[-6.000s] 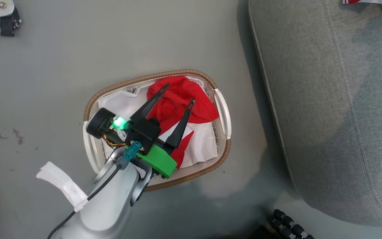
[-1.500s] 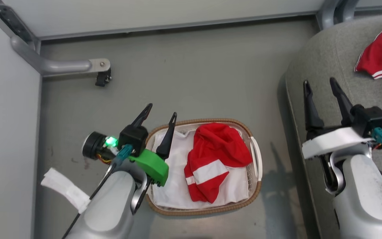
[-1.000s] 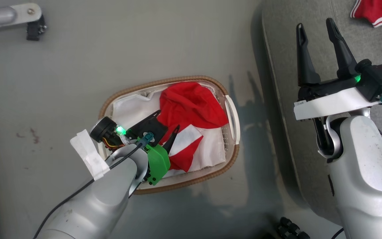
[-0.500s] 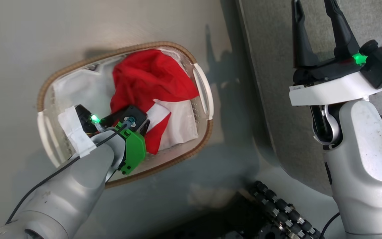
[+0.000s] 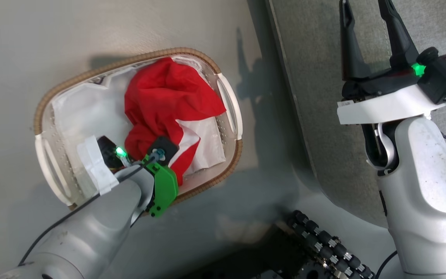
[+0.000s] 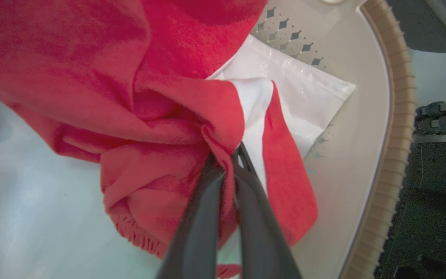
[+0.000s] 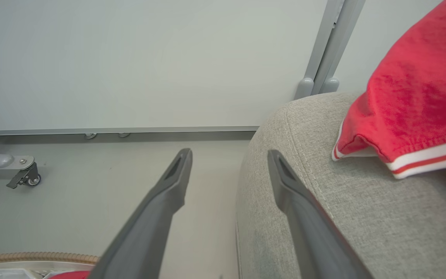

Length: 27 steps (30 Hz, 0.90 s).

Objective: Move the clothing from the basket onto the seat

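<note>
Left gripper (image 6: pixel 229 157) is clamped tight on a fold of the clothing (image 6: pixel 130 97), low inside the basket (image 6: pixel 397 116). The grasp is judged made; a lift clear of the basket's rim is called for next, then a carry to the seat (image 5: pixel 323 97) beside the basket, where the right gripper (image 7: pixel 229 155) is held wide and empty. Farther from the basket, another red garment (image 7: pixel 409 108) is laid on the seat.

I had bright, even light, with soft shadows on the floor (image 5: pixel 91 23) (wrist views bent and softened at edges).
</note>
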### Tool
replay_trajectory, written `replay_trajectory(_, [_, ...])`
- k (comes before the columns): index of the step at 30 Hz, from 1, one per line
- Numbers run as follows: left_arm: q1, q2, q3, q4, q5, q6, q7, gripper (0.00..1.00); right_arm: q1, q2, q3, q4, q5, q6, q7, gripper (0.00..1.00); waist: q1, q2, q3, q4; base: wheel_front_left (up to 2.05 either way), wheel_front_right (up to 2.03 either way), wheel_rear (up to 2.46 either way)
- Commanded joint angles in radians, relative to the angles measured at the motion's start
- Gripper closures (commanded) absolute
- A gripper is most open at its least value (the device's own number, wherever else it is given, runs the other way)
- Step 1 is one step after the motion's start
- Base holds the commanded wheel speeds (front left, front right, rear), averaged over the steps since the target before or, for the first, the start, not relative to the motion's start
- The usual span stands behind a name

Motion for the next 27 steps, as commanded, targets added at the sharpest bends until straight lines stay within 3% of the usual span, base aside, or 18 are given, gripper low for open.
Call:
replay_trajectory(1, [0.021, -0.001, -0.005, -0.003, -0.007, -0.002, -0.013, 1.00, 0.018, -0.003, -0.004, 0.007, -0.009, -0.001, -0.002, 0.00, -0.0001, 0.0000, -0.054, 0.037, 0.00, 0.00, 0.00])
replay_trajectory(15, [0.094, -0.031, -0.013, -0.043, -0.058, -0.003, -0.109, 1.00, 0.134, -0.003, -0.053, 0.069, -0.095, -0.001, -0.002, 0.00, -0.0001, 0.0000, -0.301, 0.150, 0.00, 0.00, 0.00])
replay_trajectory(27, [0.070, 0.075, 0.110, -0.294, 0.078, 0.008, -0.112, 1.00, 0.282, -0.004, -0.075, 0.116, -0.147, -0.001, -0.002, 0.00, -0.0001, 0.0000, -0.556, 0.237, 0.00, 0.00, 0.00])
